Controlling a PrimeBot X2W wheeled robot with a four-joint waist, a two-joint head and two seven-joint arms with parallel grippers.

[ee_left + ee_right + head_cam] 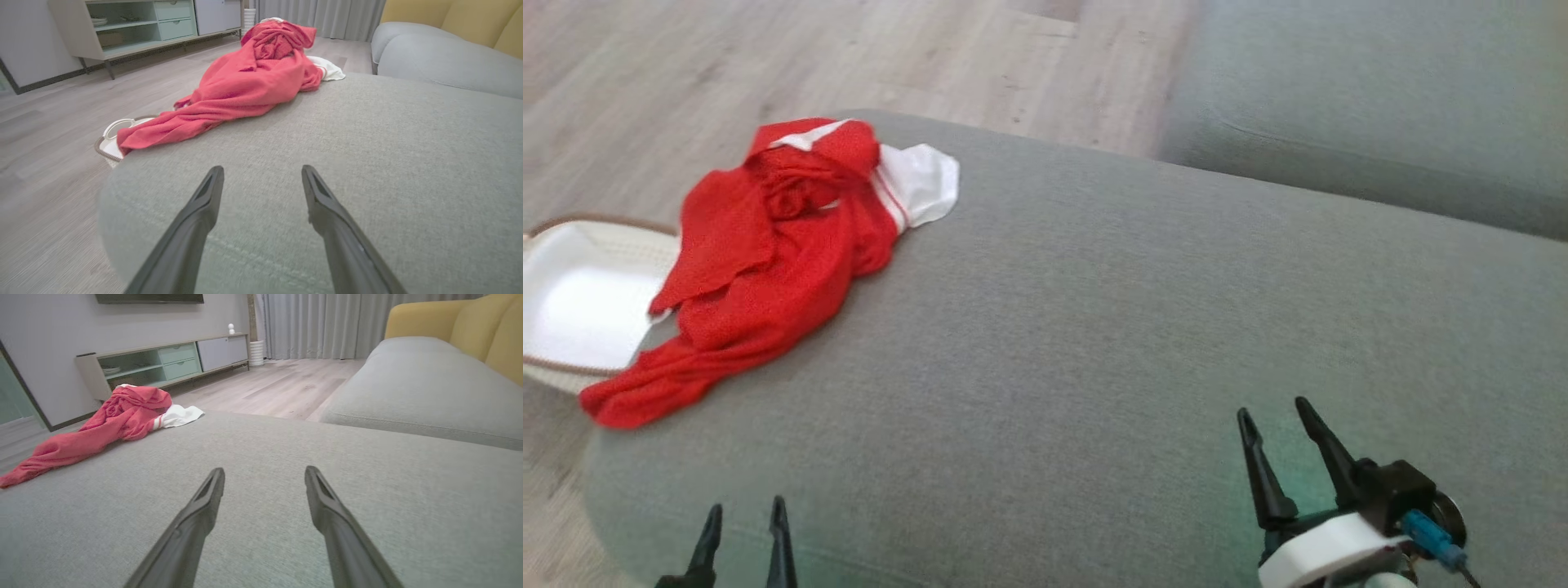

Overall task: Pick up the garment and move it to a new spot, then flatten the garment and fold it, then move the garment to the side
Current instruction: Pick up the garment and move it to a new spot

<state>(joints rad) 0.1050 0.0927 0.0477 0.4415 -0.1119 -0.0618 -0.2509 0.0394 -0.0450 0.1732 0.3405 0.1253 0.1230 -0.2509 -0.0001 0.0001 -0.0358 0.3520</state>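
Fingers [1260,469] spread; red-and-white garment [768,261] crumpled

The fingers [196,224] of the left gripper [261,171] stand apart and empty over a grey cushion [388,163], with a crumpled red garment [253,85] lying at the cushion's far edge, one end drooping over what looks like a basket [110,143].

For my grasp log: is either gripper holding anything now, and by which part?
Nothing is held. The left gripper and right gripper are both open over the grey cushion; the red and white garment lies crumpled near its left edge, untouched.
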